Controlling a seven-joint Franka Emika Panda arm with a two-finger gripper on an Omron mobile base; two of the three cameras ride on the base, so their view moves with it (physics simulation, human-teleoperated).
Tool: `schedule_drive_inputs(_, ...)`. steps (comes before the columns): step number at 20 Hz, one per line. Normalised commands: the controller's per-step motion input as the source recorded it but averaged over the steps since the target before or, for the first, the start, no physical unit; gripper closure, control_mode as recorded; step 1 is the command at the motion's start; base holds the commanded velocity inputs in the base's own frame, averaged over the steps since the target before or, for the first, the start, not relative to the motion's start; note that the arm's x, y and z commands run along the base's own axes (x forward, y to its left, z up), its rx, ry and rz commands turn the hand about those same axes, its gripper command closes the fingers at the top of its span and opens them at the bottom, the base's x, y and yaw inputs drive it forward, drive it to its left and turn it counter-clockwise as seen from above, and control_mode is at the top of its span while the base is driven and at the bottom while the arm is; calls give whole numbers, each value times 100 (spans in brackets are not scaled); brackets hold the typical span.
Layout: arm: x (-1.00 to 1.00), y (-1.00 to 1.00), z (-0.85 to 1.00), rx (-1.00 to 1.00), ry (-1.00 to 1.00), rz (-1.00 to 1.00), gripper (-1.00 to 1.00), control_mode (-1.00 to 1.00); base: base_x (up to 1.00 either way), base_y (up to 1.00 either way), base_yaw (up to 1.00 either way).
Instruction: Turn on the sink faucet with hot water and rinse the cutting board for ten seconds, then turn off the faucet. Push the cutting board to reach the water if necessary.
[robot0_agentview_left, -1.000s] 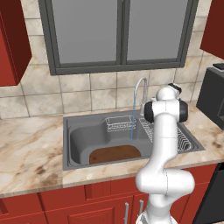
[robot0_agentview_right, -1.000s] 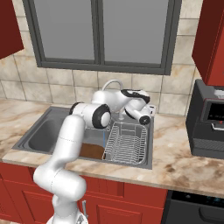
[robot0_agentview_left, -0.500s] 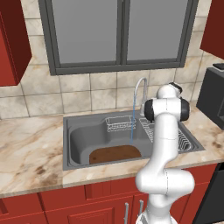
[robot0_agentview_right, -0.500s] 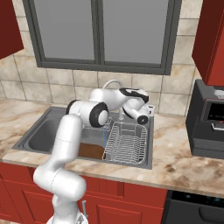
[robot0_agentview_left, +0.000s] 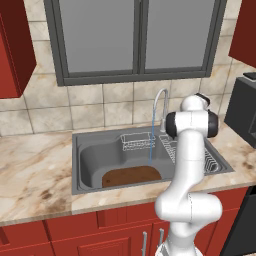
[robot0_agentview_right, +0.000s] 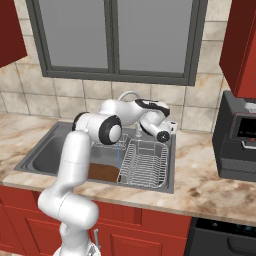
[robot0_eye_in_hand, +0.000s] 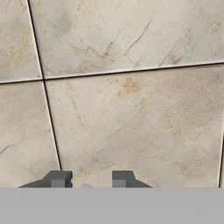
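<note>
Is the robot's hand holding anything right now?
Nothing shows between the gripper's fingertips; it faces the tiled wall, so it seems empty.

The hand (robot0_agentview_right: 172, 126) has crept a shade further toward the tiled wall (robot0_eye_in_hand: 131, 109) behind the sink faucet (robot0_agentview_left: 161, 102) — a small shift.

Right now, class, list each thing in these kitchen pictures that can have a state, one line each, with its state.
Faucet: on.
Water: running in a thin stream into the sink.
Board: flat on the basin floor, at the front, stream landing at its back edge.
Dish rack: in the sink's right part.
Hand: open, holding nothing, facing the wall tiles.
</note>
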Motion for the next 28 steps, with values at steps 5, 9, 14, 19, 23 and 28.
schedule_drive_inputs(5, -53, -70, -18, 0, 8, 0, 100, -100, 0, 0, 0)
schedule_drive_inputs(9, -44, -59, -11, 0, 10, 0, 100, -100, 0, 0, 0)
schedule_drive_inputs(14, -10, -25, 6, 0, 5, 0, 100, -100, 0, 0, 0)
schedule_drive_inputs(19, 0, -10, 42, 0, 8, 0, 100, -100, 0, 0, 0)
schedule_drive_inputs(23, -1, -1, 52, 0, 2, 0, 100, -100, 0, 0, 0)
schedule_drive_inputs(28, -14, 0, 42, 0, 2, 1, 100, -100, 0, 0, 0)
